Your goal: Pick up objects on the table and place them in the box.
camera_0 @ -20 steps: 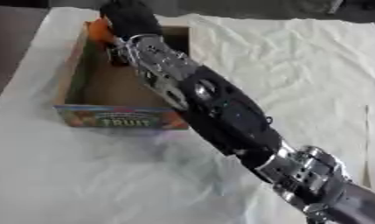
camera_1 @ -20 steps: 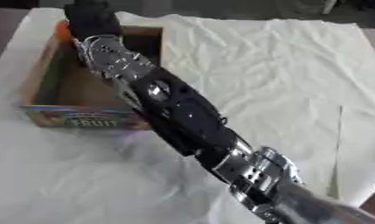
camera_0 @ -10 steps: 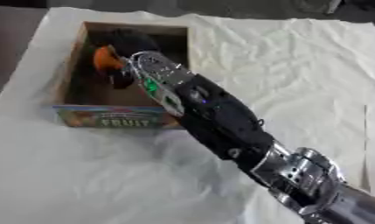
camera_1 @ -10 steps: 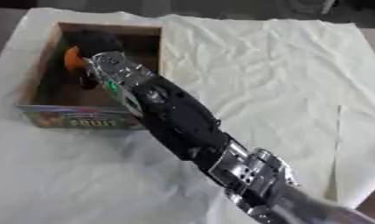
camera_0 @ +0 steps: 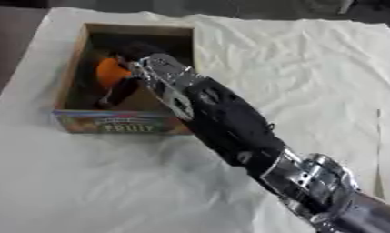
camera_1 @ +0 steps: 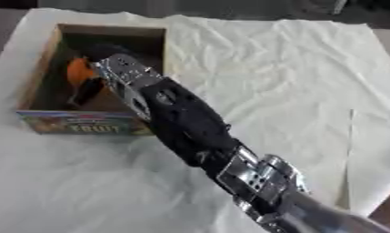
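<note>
A cardboard box [camera_0: 122,124] with a colourful "FRUIT" label on its front wall stands at the left on the white cloth. My right arm crosses the picture from the lower right corner, and my right hand [camera_0: 137,51] is down inside the box. Its dark fingers [camera_0: 121,92] are open beside a round orange object [camera_0: 108,72], which sits low in the left half of the box. The arm hides the box's right side and part of its floor. My left hand shows in neither view.
A creased white cloth [camera_0: 301,63] covers the table, with a fold line near the right edge [camera_1: 350,136]. Dark table surface shows beyond the cloth at the upper left [camera_0: 11,27].
My right hand has come back from over the box's far wall and gone down into the box with the orange object. The forearm has drawn back toward me.
</note>
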